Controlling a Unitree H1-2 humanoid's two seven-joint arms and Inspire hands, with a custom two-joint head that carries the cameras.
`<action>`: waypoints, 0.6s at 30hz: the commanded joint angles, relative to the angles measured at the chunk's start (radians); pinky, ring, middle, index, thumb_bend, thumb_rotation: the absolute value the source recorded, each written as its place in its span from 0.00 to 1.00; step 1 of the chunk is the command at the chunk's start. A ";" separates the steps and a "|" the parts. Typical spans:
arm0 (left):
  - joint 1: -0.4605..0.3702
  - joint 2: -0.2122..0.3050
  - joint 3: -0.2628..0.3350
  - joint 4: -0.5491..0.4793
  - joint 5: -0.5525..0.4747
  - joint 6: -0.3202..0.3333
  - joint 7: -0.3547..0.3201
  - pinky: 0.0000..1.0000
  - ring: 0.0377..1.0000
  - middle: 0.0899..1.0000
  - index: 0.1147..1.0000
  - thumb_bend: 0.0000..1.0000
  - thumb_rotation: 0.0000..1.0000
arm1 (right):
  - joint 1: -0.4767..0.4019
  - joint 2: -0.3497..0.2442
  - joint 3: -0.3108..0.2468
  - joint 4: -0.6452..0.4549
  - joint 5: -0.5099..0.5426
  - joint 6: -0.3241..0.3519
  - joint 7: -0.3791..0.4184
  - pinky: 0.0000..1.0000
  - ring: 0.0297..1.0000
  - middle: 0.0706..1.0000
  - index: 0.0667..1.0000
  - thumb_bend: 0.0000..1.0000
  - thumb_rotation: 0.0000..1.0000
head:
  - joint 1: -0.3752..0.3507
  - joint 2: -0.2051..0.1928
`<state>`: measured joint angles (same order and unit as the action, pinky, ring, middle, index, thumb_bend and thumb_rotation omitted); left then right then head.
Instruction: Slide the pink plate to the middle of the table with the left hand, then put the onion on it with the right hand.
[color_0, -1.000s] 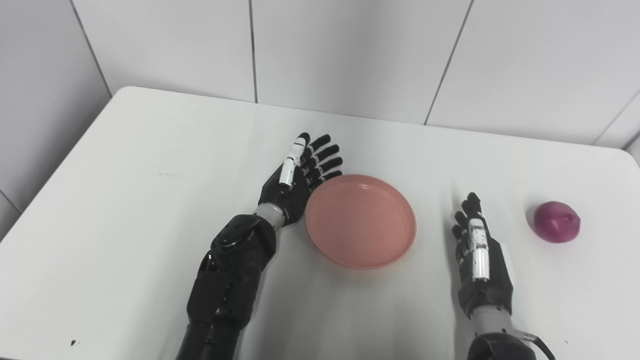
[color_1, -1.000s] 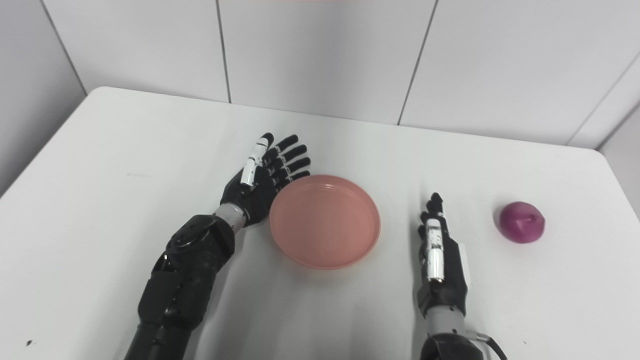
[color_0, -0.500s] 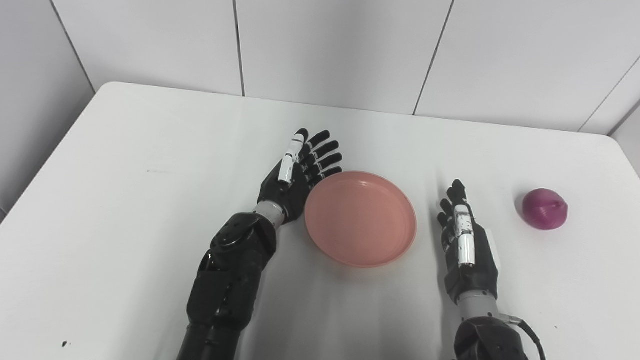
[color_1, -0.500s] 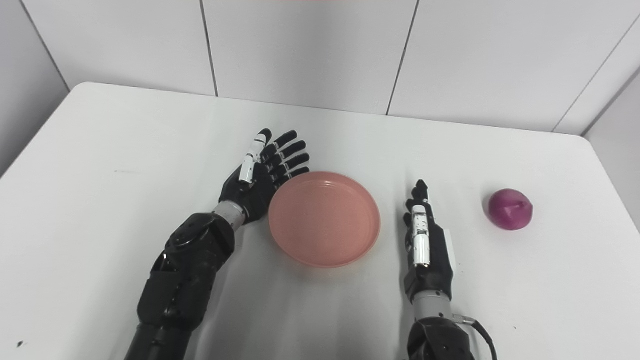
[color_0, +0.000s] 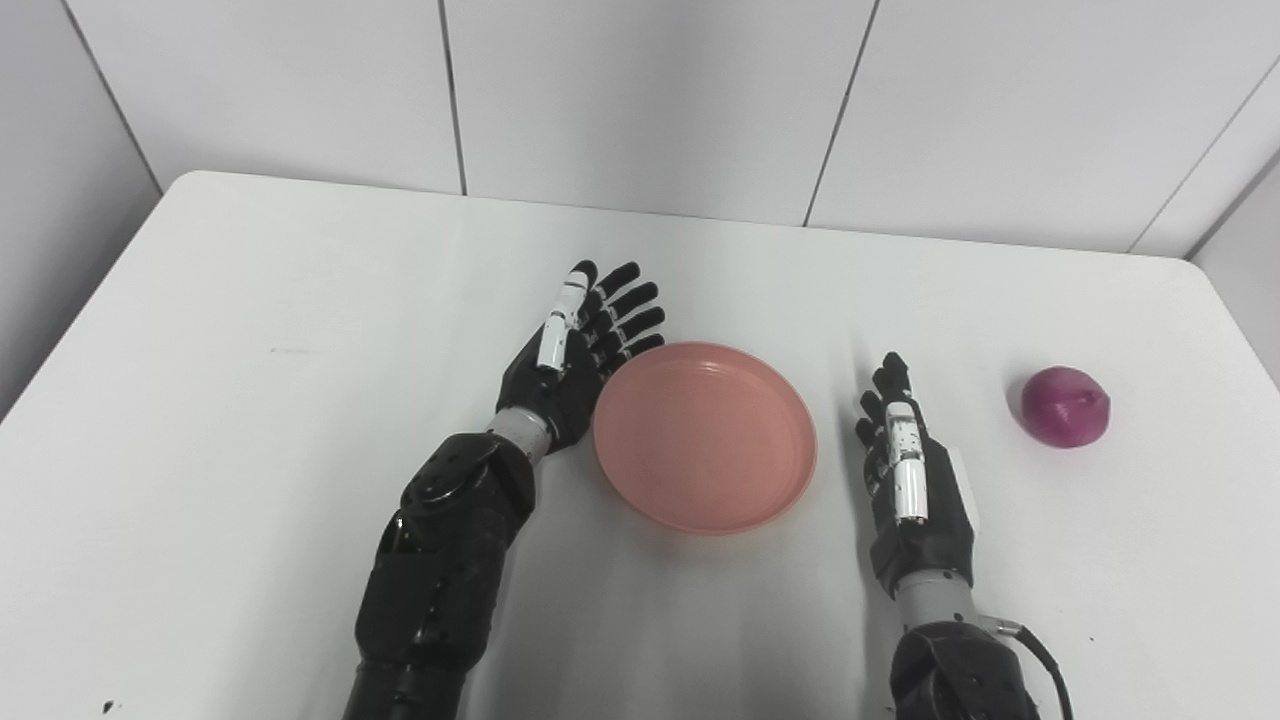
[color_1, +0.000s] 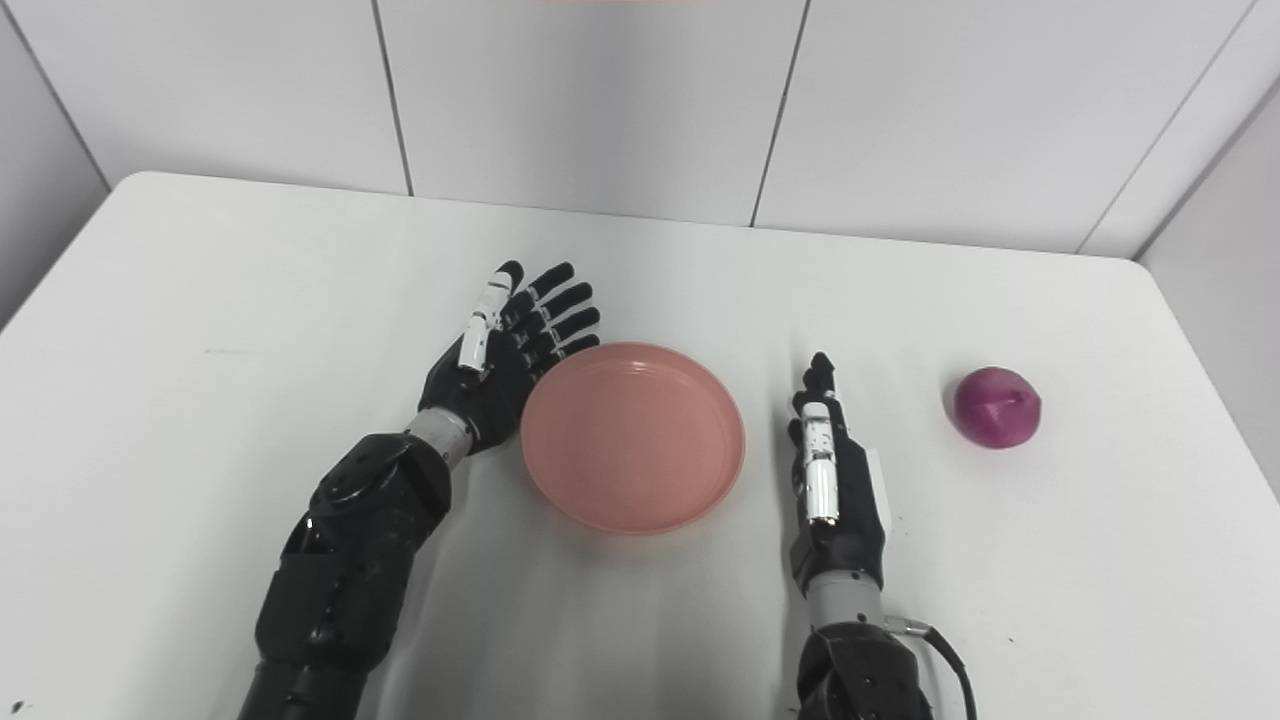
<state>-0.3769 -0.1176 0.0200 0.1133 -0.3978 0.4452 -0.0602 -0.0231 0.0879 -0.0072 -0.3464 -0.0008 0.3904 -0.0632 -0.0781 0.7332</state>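
The plate (color_0: 705, 435) sits on the bench (color_0: 250, 330) at the centre of the frame. The left robot hand (color_0: 580, 355) lies just beside the plate's upper-left rim, fingers spread toward the upper right. The right robot hand (color_0: 915, 490) stands edge-up right of the plate, apart from it. The onion (color_0: 1066, 406) rests on the bench farther right, near the frame's right edge

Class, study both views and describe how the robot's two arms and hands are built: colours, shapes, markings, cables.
Both arms are bulky glossy black shells with silver-grey wrist collars. The left robot hand and right robot hand are black with jointed fingers and white segments on one digit. A black cable loops beside the right forearm.
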 joint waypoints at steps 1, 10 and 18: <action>0.001 0.004 -0.002 -0.014 0.014 -0.020 -0.012 0.84 0.86 0.86 0.84 0.43 1.00 | -0.036 -0.002 -0.008 -0.048 0.000 -0.015 -0.007 1.00 1.00 1.00 1.00 0.25 1.00 | -0.006 0.002; 0.009 0.008 0.013 -0.012 0.016 -0.018 -0.032 0.84 0.86 0.86 0.84 0.43 1.00 | -0.091 -0.049 -0.029 -0.109 -0.053 0.010 -0.015 1.00 1.00 1.00 1.00 0.26 1.00 | -0.052 0.000; 0.008 0.015 0.025 0.001 0.012 -0.025 -0.051 0.83 0.86 0.86 0.84 0.42 1.00 | -0.169 -0.160 -0.022 -0.168 -0.161 0.053 0.007 0.99 0.94 0.95 0.96 0.31 1.00 | -0.109 -0.011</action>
<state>-0.3692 -0.1135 0.0391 0.1150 -0.3898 0.4398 -0.1067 -0.1495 -0.0542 -0.0253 -0.4681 -0.1372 0.4354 -0.0609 -0.1809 0.7225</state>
